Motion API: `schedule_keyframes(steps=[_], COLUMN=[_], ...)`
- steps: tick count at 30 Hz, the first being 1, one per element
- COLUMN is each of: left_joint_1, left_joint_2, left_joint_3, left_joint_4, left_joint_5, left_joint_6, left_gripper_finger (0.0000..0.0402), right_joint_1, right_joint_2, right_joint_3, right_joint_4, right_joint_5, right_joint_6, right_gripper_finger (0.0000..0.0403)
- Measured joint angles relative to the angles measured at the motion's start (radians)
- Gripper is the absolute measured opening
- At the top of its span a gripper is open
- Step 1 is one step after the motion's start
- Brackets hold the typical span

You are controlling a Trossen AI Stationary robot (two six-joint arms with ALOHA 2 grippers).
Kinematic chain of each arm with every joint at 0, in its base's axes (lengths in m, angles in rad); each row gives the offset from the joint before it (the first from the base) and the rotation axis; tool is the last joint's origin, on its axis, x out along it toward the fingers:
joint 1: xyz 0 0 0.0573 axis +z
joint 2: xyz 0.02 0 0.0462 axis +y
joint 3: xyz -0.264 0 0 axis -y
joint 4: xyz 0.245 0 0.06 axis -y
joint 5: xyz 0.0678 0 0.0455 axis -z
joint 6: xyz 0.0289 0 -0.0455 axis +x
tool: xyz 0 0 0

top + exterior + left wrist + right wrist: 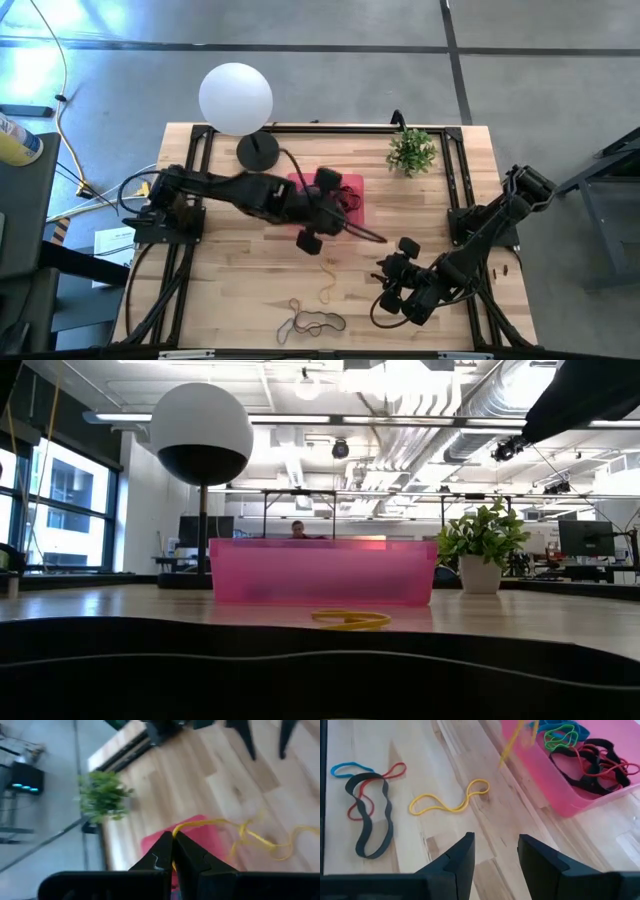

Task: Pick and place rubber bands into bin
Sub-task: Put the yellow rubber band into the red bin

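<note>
The pink bin (352, 205) (320, 572) (570, 795) sits mid-table and holds black, green, blue and red rubber bands (592, 757). My left gripper (372, 235) (174, 840) is over the bin's near edge, shut on a yellow rubber band (250, 834) (512, 742). My right gripper (392, 262) (495, 857) is open above bare table on the near right, touching nothing. A second yellow band (452, 802) (350, 620) lies flat on the table ahead of it. Black, red and blue bands (370, 815) (312, 322) lie in a loose pile near the near edge. My left gripper pinches the yellow band at one end of its loop (177, 829) between the two fingertips. The band is lifted clear and trails slack away from the fingers; in the right wrist view it hangs over the bin's near edge (520, 730).
A white globe lamp (236, 97) (201, 432) stands behind the bin on the left. A small potted plant (411, 151) (482, 545) sits at the far right. A black frame (455, 170) runs along the table's sides. Bare wood lies between the bin and the loose bands.
</note>
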Motion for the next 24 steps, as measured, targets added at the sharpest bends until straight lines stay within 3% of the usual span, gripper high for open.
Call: schedule_keyframes(steps=[5,11,20,24], left_joint_1=[0.03,0.014,-0.039,-0.038], left_joint_2=[0.0,-0.002,0.001,0.002], left_joint_3=[0.108,0.139,-0.069,-0.261], left_joint_4=[-0.058,-0.066,-0.108,-0.007], left_joint_5=[0.023,0.346,0.33,0.425], left_joint_6=[0.014,0.001,-0.053,-0.106], left_gripper_finger=[0.0,0.0,0.0,0.0], right_joint_1=[0.0,0.0,-0.015,-0.028], right_joint_2=[0.0,0.0,0.0,0.0], right_joint_3=[0.0,0.0,0.0,0.0], right_joint_4=[0.0,-0.001,-0.009,-0.006], right_joint_5=[0.01,0.01,0.033,0.032], right_joint_6=[-0.002,-0.002,-0.02,-0.034], right_gripper_finger=[0.014,0.014,0.014,0.014])
